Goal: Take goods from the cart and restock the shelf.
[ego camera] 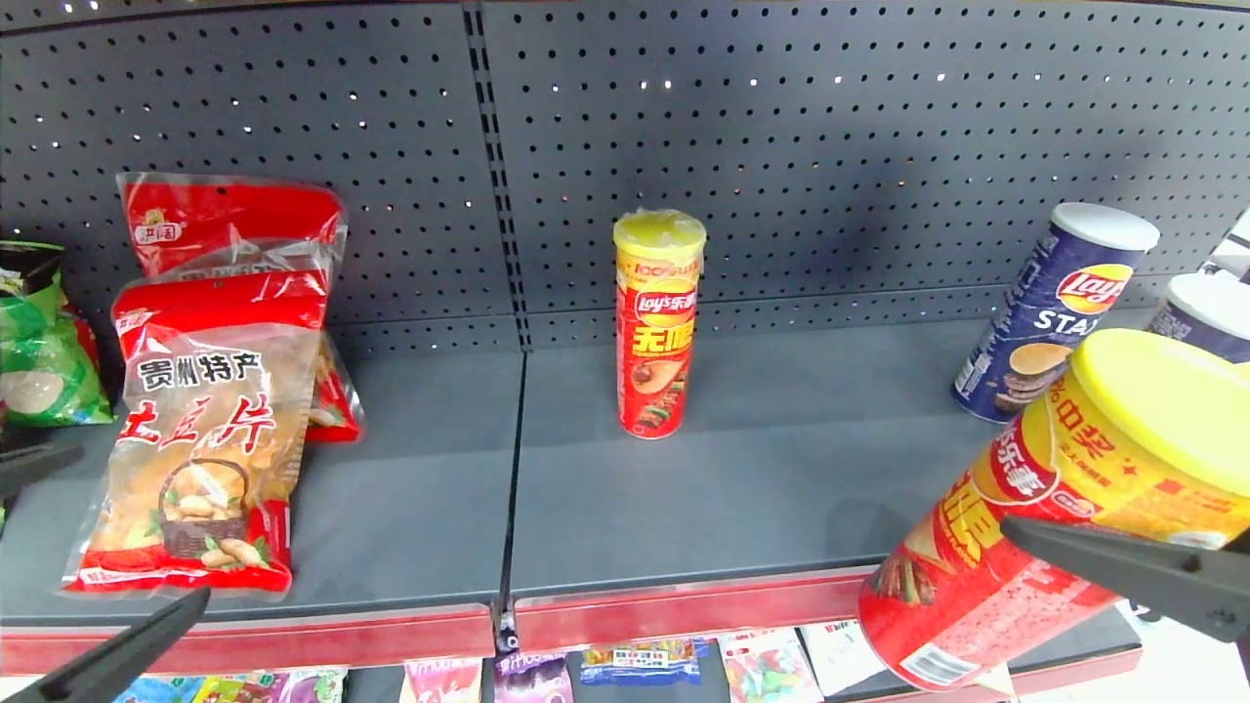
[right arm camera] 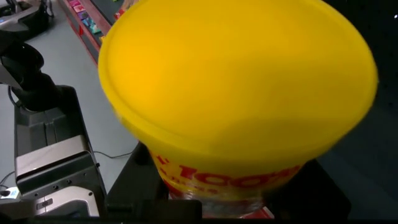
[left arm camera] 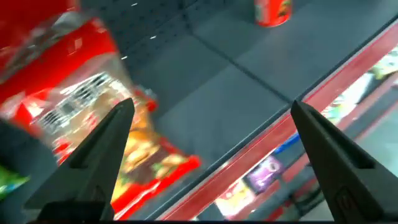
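My left pincer (left arm camera: 211, 104) hangs spread wide with nothing in it, by the shelf's (ego camera: 762, 488) front edge; the bag of potato slices (ego camera: 200, 430) is at its 12 o'clock. A red can (ego camera: 657, 327) stands upright mid-shelf, and a blue can (ego camera: 1050, 312) leans at the back right. My right pincer (ego camera: 1064, 527) is clamped on the yellow-lidded can (ego camera: 977, 586), tilted with its lid at 2 o'clock and its base at 7. The bare shelf lies at 10 o'clock from it, so I judge the right arm nearer.
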Robot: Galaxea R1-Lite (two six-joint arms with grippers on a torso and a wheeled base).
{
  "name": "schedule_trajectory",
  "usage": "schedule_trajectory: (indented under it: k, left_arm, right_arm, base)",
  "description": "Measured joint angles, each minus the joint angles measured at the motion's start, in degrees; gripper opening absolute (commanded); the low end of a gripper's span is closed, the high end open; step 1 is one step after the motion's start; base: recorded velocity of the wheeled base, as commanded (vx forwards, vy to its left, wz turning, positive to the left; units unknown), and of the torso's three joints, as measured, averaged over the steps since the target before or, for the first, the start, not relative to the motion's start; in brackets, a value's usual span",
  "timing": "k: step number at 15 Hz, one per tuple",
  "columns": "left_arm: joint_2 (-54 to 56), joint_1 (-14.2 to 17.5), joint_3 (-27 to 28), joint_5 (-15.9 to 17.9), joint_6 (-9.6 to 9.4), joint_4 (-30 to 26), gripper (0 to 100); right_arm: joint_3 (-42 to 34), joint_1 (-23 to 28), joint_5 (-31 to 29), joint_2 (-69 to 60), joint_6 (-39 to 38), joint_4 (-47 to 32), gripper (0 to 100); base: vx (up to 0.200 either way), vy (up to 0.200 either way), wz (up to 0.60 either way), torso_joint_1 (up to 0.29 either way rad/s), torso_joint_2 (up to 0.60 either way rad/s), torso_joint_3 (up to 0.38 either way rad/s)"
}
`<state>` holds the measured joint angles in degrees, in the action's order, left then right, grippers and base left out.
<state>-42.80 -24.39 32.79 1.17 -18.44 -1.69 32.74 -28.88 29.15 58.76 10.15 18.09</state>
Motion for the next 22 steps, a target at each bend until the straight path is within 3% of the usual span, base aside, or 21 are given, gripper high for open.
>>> schedule_trajectory:
  k: [3,6,9,13,14,16,22]
  left_arm:
    - [-9.8,-0.6,4.8,3.3,2.39,4.6,100]
    - [-22.5,-2.3,13.0,13.7,4.77,7.4,100]
    - [-34.4,-4.1,22.1,20.7,5.32,8.0,100]
    - [-47.3,-4.4,34.6,23.2,5.21,8.2,100]
    - [-50.3,-4.3,37.3,23.3,4.35,8.2,100]
    - [-54.8,-4.0,41.2,23.7,2.66,8.2,100]
    - [-62.8,-3.7,49.1,24.1,2.38,9.0,100]
  right_arm:
    - [0.3,0.0,0.0,-0.2,0.0,0.0,0]
    - [0.1,0.0,0.0,-0.8,0.0,0.0,0]
    - [0.0,0.4,0.0,-1.5,0.0,0.0,0]
    - [0.2,0.5,-0.5,-1.8,0.0,0.0,0]
    - [0.2,0.5,-0.5,-1.8,-0.1,0.0,0]
    - [0.0,0.5,-0.5,-1.8,-0.1,0.0,0]
    - [-0.3,0.5,-0.5,-1.8,-0.3,0.0,0]
  base:
    - [0.0,0.0,0.0,0.0,0.0,0.0]
    - [0.0,0.0,0.0,0.0,0.0,0.0]
    - [0.0,0.0,0.0,0.0,0.0,0.0]
    - [0.0,0.0,0.0,0.0,0.0,0.0]
    - [0.0,0.0,0.0,0.0,0.0,0.0]
    - [0.0,0.0,0.0,0.0,0.0,0.0]
    - [0.0,0.0,0.0,0.0,0.0,0.0]
